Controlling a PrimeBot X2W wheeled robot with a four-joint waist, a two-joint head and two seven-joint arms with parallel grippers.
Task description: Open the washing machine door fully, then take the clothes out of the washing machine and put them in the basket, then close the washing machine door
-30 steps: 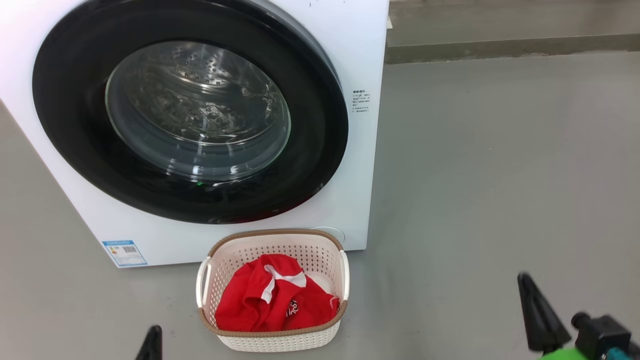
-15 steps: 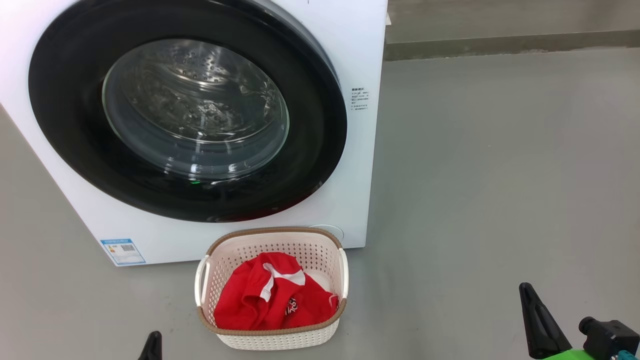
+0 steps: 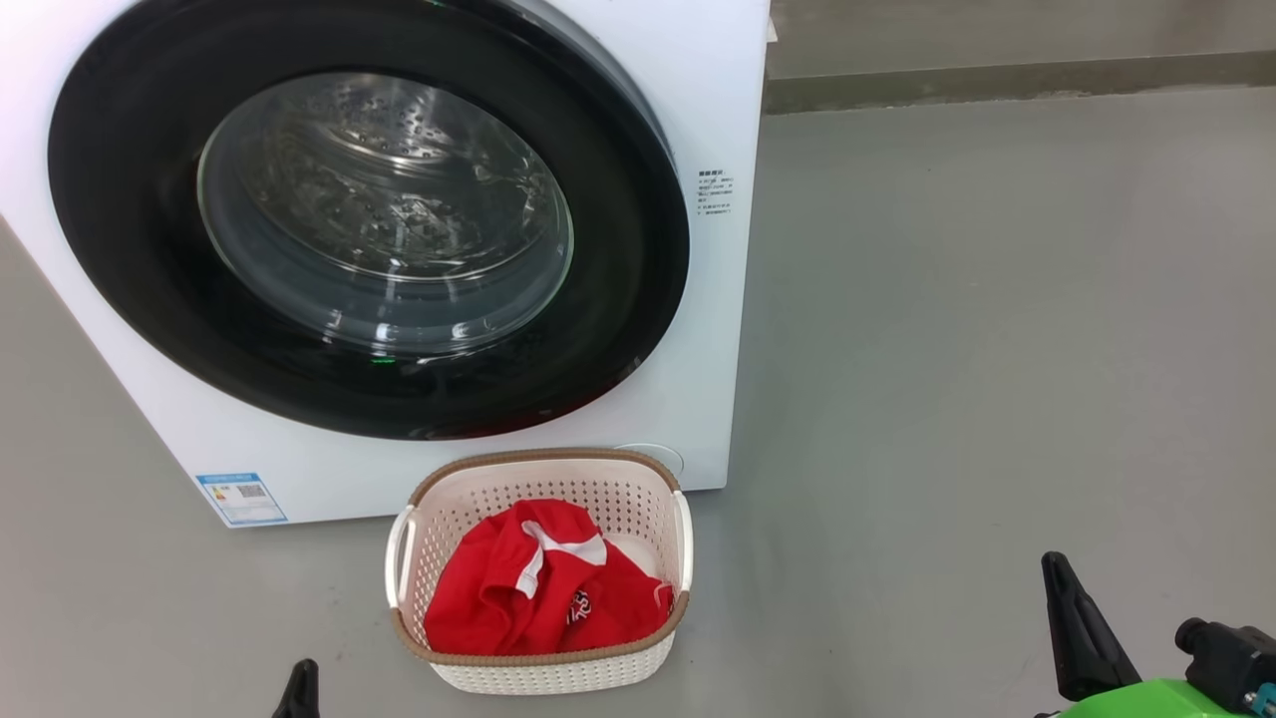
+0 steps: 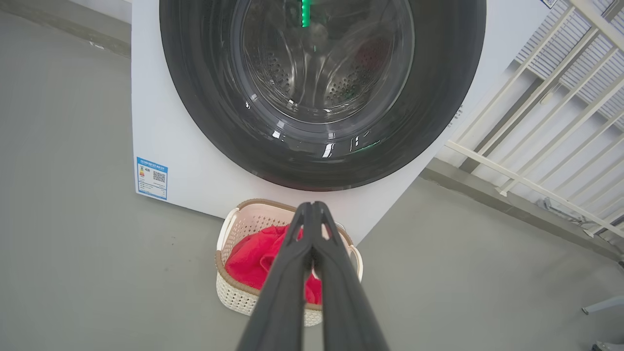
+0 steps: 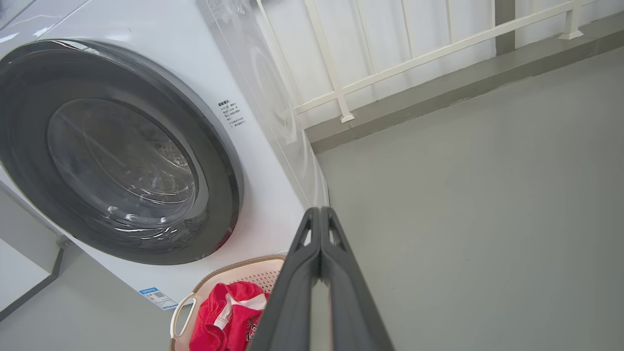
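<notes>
- L gripper (image 4: 312, 207): both long dark fingers pressed tight tip to tip, nothing between them. In head view just its tip pokes up at the bottom edge, lower left, over bare floor (image 3: 997, 349).
- R gripper (image 5: 320, 212): fingers also shut flat together, holding nothing. Head view has it lower right, well apart from the basket.
- Basket (image 3: 548, 676): cream perforated plastic w/ brown rim band + white side handles. Upright on the grey floor, just in front of the machine's lower right corner, between the 2 grippers but nearer L.
- Clothes (image 3: 518, 598): red fabric w/ white trim + small white print, bunched inside the basket, below its rim.
- Washing machine (image 3: 698, 379): white front-loader right behind the basket. Blue label (image 3: 239, 497) w/ QR code at lower left of its front, small printed text (image 3: 716, 191) to the right of the door.
- Washing machine door (image 3: 120, 249): wide glossy black rim, lies flush on the front, shut. Thru its clear glass window (image 3: 478, 319) the perforated steel drum (image 3: 399, 130) shows.
- Farthest: white railing (image 5: 336, 92) on a low grey kerb (image 5: 438, 90), behind + to the machine's right.
</notes>
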